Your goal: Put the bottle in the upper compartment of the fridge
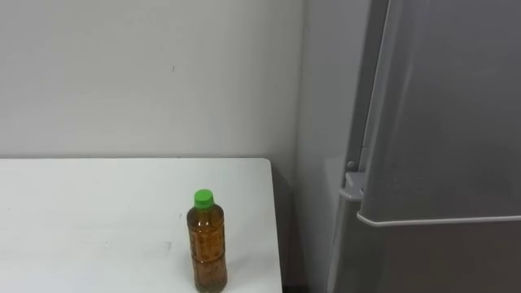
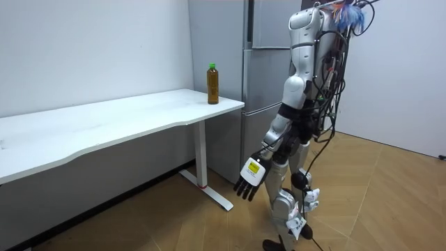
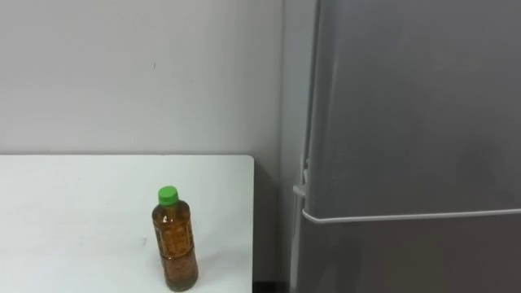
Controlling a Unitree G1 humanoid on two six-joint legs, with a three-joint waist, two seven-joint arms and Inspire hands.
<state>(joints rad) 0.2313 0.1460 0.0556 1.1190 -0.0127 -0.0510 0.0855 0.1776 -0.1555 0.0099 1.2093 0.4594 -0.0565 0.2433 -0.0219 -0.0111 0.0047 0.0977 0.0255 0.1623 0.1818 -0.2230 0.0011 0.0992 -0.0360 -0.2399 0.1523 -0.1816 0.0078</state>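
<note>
A clear bottle (image 1: 207, 244) of brown drink with a green cap stands upright near the right front corner of the white table (image 1: 98, 212). Right of the table is the grey fridge (image 1: 440, 106), both doors closed, with the seam between upper and lower door at about the bottle's height. In the room view the bottle (image 2: 212, 84) stands at the table end nearest the fridge (image 2: 261, 77). I stand on the wooden floor a step back from both. My left hand (image 2: 249, 183) hangs low in front of me, open and holding nothing, well below the table top.
A plain white wall runs behind the table. A narrow gap separates the table's right edge from the fridge side. The long table (image 2: 125, 115) stretches toward the room view's left on a white leg (image 2: 202, 157). Wooden floor lies around me.
</note>
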